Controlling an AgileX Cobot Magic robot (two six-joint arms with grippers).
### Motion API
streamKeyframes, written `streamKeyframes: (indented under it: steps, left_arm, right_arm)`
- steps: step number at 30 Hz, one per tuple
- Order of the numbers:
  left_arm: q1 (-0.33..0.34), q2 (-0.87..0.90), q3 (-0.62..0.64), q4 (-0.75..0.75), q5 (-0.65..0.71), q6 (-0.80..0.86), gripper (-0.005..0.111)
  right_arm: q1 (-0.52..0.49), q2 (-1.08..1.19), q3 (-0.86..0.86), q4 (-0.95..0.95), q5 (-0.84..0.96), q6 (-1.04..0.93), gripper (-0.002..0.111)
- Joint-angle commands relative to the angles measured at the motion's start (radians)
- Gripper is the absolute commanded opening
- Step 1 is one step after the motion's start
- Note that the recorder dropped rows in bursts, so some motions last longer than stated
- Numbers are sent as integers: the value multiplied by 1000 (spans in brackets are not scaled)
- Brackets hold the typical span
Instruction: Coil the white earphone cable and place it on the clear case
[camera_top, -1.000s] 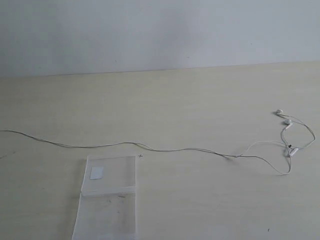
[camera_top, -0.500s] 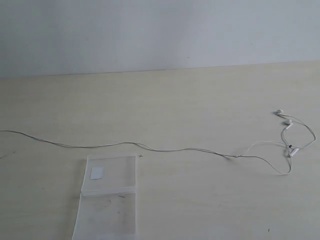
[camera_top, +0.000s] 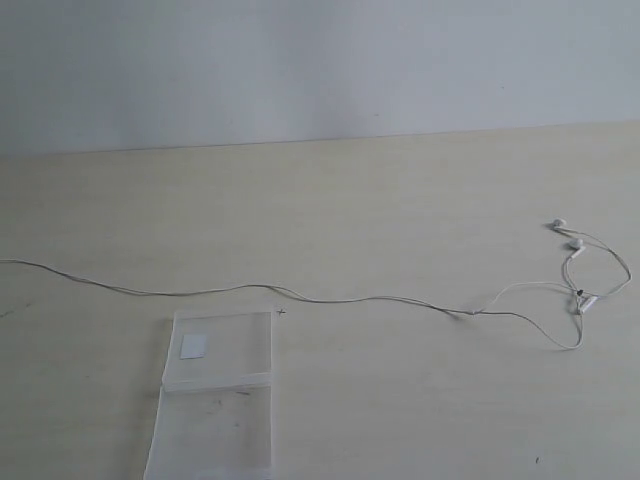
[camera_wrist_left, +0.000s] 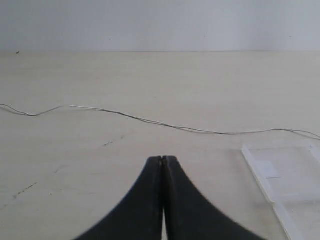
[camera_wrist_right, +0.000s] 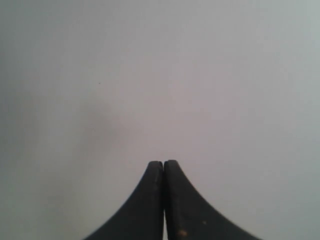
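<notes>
The white earphone cable (camera_top: 350, 300) lies uncoiled on the table (camera_top: 400, 200), a very thin pale line in gentle waves. Its earbuds (camera_top: 559, 223) sit in a loose loop at one end. It runs just ahead of the left gripper (camera_wrist_left: 163, 160), whose tips are pressed together and empty. The clear case (camera_wrist_left: 285, 175) lies flat off to one side of those tips, nearer than the cable. The right gripper (camera_wrist_right: 163, 163) is likewise closed on nothing.

Left gripper (camera_wrist_left: 163, 161): black fingers pressed together at the tips, holding nothing. Right gripper (camera_wrist_right: 163, 164): black fingers likewise closed tip to tip and empty. Neither arm appears in the exterior view.
</notes>
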Motion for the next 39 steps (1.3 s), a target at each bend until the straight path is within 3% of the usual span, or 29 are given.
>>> streamKeyframes:
  steps: [1,12,15,19,22,28,32,35,39]
  left_arm:
    - [3,-6,2,-8,-11,0,0]
    - [3,-6,2,-8,-11,0,0]
    - [3,-6,2,-8,-11,0,0]
    - [3,-6,2,-8,-11,0,0]
    - [3,-6,2,-8,-11,0,0]
    - [3,-6,2,-8,-11,0,0]
    - [3,-6,2,-8,-11,0,0]
    - [3,-6,2,-8,-11,0,0]
    - [3,-6,2,-8,-11,0,0]
  right_arm:
    - [-6,149,-130,7,12,-10,0]
    - [-6,380,-175,7,92,296,0]
    - [-4,489,-175,23,92,301,0]
    - [14,650,-175,191,89,289,0]
    - [78,785,-218,206,137,144,0]
    - [236,1072,-474,210,449,-200,0]
    - [323,1255,-750,199,789,-457,0]
    - [375,1378,-971,118,999,-492,0]
    - [437,1510,-1163,-53,1116,-411,0]
